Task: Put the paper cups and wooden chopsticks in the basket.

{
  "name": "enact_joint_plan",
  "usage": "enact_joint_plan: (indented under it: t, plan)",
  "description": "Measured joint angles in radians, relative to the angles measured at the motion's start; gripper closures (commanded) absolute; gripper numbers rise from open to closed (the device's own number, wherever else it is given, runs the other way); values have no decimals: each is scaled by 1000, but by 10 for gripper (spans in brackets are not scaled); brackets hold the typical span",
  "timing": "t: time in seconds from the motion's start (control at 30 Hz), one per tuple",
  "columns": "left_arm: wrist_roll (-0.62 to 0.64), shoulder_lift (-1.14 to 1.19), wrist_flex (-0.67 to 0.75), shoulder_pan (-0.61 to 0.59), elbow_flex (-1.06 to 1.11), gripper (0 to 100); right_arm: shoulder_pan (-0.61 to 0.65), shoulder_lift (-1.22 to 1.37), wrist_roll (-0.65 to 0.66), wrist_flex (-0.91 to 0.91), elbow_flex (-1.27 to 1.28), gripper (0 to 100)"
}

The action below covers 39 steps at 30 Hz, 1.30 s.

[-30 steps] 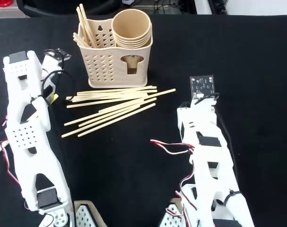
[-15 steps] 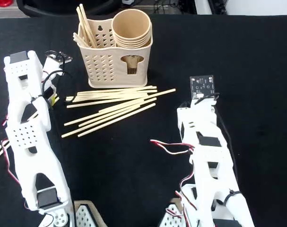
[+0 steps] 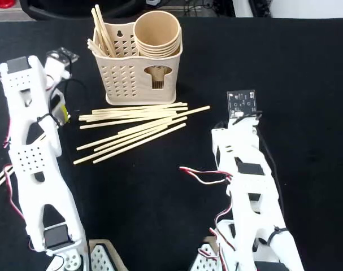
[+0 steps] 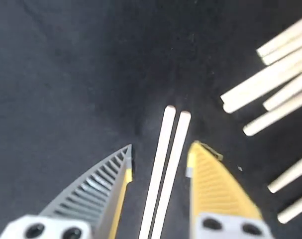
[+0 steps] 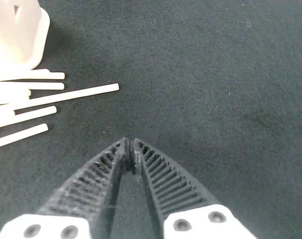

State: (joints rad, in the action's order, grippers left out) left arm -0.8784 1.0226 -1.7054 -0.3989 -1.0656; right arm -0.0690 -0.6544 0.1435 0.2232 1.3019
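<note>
Between the fingers of my left gripper [image 4: 161, 146] runs a pair of chopsticks [image 4: 168, 164]. I judge the jaws still closing on it, since at the tips a gap shows on either side of the wood. The pair's long axis follows the jaws: its ends poke out just past my fingertips, and its tails trail back under the arm.

The basket [image 3: 134, 79] lies off to the right of these jaws, near and a little beyond them. My next move turns on that, because the pair must swing that way and tip up to drop in among the standing chopsticks [image 3: 100, 28], beside the paper cups [image 3: 157, 31] stacked in the other compartment.

My left arm is nearer the basket than my right gripper [image 5: 128, 144], whose jaws are closed together on nothing.

The loose chopsticks [image 3: 131, 127] lie fanned on the table, between my two grippers and in front of the basket.

From the left wrist I see the open jaws and a few loose ends on the yellow finger's side. From above I see the basket, its contents and the pair's tails.
</note>
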Motion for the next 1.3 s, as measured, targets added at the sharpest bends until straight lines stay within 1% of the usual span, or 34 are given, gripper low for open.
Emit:
enact_joint_plan:
  t: [0.17, 0.27, 0.4, 1.3]
  plan:
    - [-57, 58, 9, 0, -26, 840, 0, 0, 0, 0, 0, 985]
    - [-69, 80, 9, 0, -49, 900, 0, 0, 0, 0, 0, 985]
    - [-114, 92, -43, 5, -60, 970, 0, 0, 0, 0, 0, 985]
    - [-55, 81, -52, 5, -61, 970, 0, 0, 0, 0, 0, 985]
